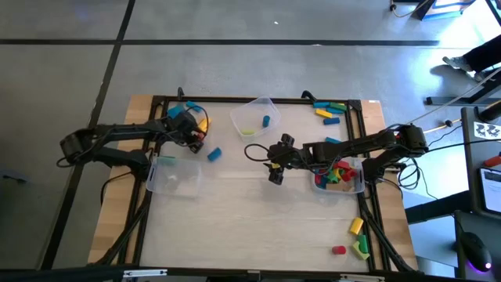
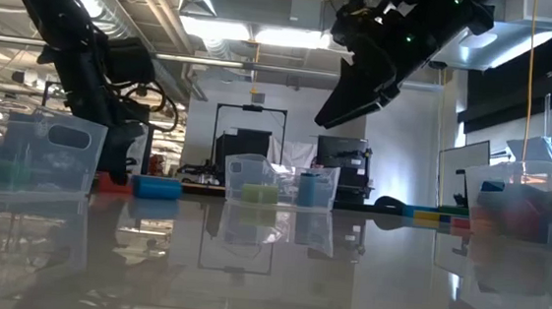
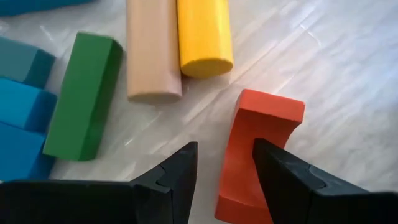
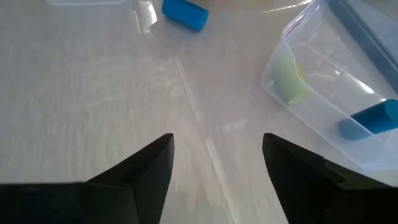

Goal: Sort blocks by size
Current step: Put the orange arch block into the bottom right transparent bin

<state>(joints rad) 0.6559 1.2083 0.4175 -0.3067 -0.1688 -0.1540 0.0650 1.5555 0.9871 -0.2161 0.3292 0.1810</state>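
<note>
Left end effector (image 3: 224, 171), part open and empty over the red notched block (image 3: 258, 149), could nudge it toward the yellow cylinder (image 3: 202, 34) at 11 o'clock; right end effector (image 4: 214, 168) hangs wide, empty.

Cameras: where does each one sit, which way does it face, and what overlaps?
High: overhead, straight down; both arms, left gripper, right gripper.
Low: table height, level across; arms overhead, middle bin.
Left wrist: over red block, between open jaws.
Right wrist: over bare table, jaws open, empty.
Shared: loose blue cylinder and middle bin appear in the high and right wrist views.
</note>
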